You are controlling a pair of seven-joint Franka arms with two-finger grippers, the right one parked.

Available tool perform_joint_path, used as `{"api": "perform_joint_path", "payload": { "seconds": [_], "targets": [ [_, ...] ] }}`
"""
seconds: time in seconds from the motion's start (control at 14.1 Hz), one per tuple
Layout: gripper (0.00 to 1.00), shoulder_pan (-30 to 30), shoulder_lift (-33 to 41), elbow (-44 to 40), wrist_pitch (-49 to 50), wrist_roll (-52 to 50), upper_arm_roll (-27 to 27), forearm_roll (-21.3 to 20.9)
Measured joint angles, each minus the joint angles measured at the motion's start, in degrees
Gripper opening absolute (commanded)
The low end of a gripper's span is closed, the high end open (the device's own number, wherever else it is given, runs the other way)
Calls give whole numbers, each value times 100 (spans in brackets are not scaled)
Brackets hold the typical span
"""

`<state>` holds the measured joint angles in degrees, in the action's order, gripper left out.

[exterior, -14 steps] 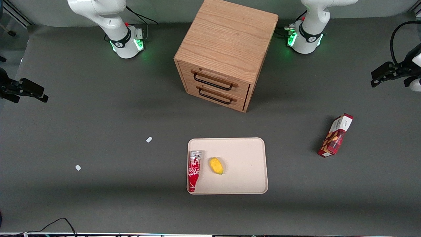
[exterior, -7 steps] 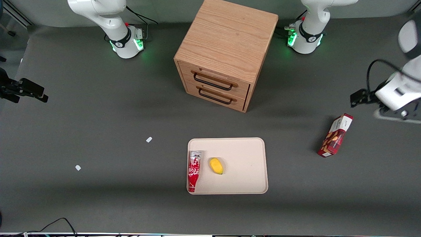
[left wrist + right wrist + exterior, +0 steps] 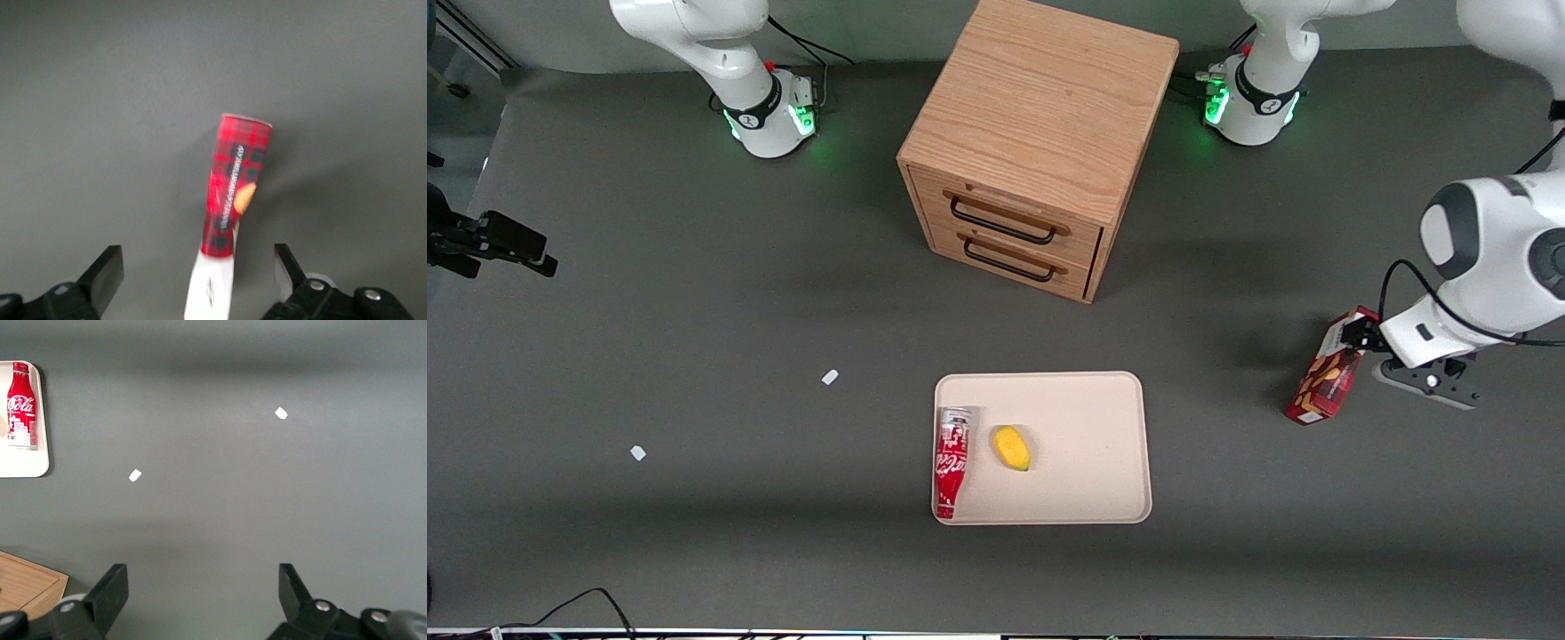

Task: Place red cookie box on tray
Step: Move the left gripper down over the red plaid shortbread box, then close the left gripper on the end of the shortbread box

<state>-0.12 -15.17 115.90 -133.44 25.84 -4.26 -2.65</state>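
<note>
Change: gripper (image 3: 193,280) has swung in over the box (image 3: 1325,382), fingers spread, empty.
Meaning: grasp next; tray (image 3: 1094,498) waits.

A wooden two-drawer cabinet (image 3: 1040,142) stands on the dark grey table (image 3: 694,293), farther from the front camera than everything else lying there; its two drawers carry dark bar handles and both look closed. A red-and-white Coca-Cola bottle-shaped can (image 3: 951,460) lies on its side, and just beside it, not touching, rests a small yellow mango-like fruit (image 3: 1012,448). Toward the parked arm's end of the table, two small white scraps (image 3: 830,377) (image 3: 638,453) lie well apart. A black cable (image 3: 578,604) curls at the table's near edge.
</note>
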Motion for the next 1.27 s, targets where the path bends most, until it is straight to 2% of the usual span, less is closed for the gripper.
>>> {"api": "perform_joint_path", "payload": {
  "seconds": [0.14, 0.42, 0.49, 0.57, 0.64, 0.71, 0.85, 1.27],
  "targets": [
    [100, -9, -185, 362, -672, 129, 16, 0],
    [100, -11, -498, 715, -1300, 453, 22, 1],
    [95, -11, -551, 726, -1359, 478, 21, 22],
    [77, -11, -585, 726, -1363, 484, 21, 87],
    [49, -11, -607, 728, -1362, 522, 21, 173],
    [26, -11, -613, 732, -1359, 550, 21, 211],
    [0, -11, -613, 732, -1356, 583, 22, 226],
    [0, -73, -613, 729, -1355, 697, 32, 227]
  ]
}}
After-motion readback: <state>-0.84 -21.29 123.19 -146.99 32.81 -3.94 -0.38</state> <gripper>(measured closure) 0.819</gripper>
